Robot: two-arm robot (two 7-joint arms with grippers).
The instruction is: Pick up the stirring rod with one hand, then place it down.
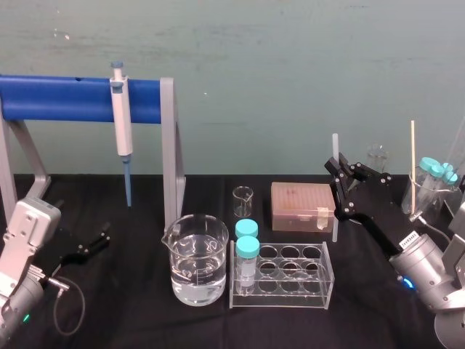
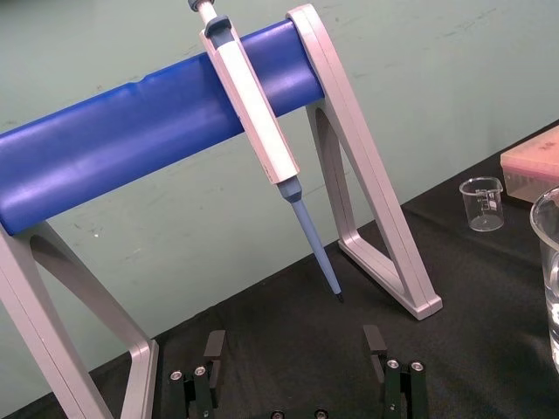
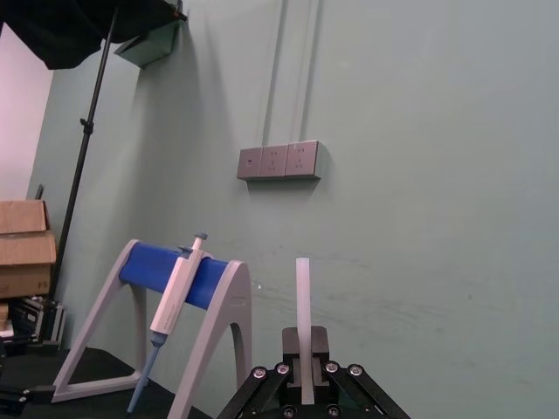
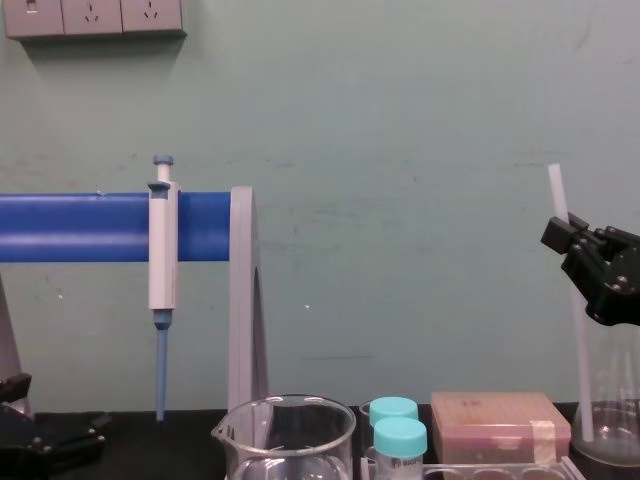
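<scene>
On the black table (image 1: 145, 320) the biggest thing is the stand (image 1: 65, 98), a blue bar on grey legs at the far left. A pipette (image 1: 123, 123) hangs from the bar, tip down and clear of the cloth.

The right gripper (image 1: 338, 169) reaches in from the right, raised above the table behind the middle of the layout. Its fingers are clenched on the rod (image 1: 336, 145); the right wrist view shows the rod (image 3: 303, 297) rising straight out from between the two fingers of that gripper (image 3: 304, 349). The left gripper (image 1: 93, 243) lies low at the near left, in front of the stand. Its fingers are spread wide with nothing between them, as the left wrist view shows (image 2: 295, 349).

A beaker (image 1: 195, 265) part full of clear liquid stands near centre, with a clear rack (image 1: 287, 276) just beside it on the right. Behind the rack sits a tan box (image 1: 301, 206).

The rod stands nearly upright, gripped on its upper part, with a short stretch above the fingers. In the chest view it (image 4: 556, 190) leans slightly, and its lower end hangs just right of the box. Whether that end touches the table cannot be told.

Two capped vials (image 1: 247, 262) stand in the rack's left end.
</scene>
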